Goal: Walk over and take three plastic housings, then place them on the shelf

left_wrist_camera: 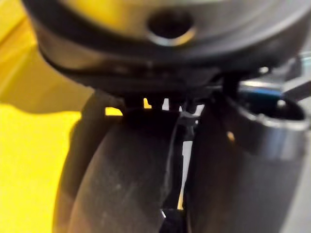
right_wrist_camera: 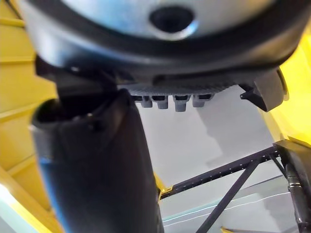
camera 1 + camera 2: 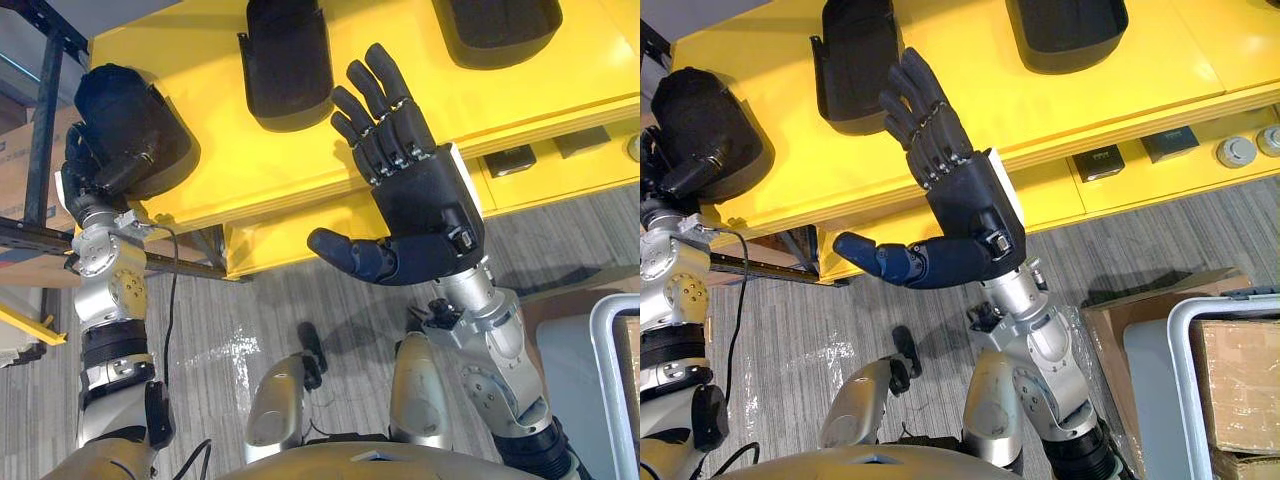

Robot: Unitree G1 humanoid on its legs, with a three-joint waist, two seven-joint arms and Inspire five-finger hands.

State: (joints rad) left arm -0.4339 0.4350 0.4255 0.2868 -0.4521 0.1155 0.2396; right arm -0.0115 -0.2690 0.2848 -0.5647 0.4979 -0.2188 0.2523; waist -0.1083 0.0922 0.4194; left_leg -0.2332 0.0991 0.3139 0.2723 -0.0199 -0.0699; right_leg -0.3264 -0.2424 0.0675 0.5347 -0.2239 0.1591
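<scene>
At L edge of yellow shelf (image 3: 225,150), L hand (image 3: 90,168) open at leftmost housing (image 3: 130,110); R hand (image 3: 425,205) splayed, empty.

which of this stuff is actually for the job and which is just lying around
Job: left housing, at the left hand; middle housing; right housing; yellow shelf; right hand, open.
Lying about: black parts and round discs on the lower level; cardboard box; grey bin.
</scene>
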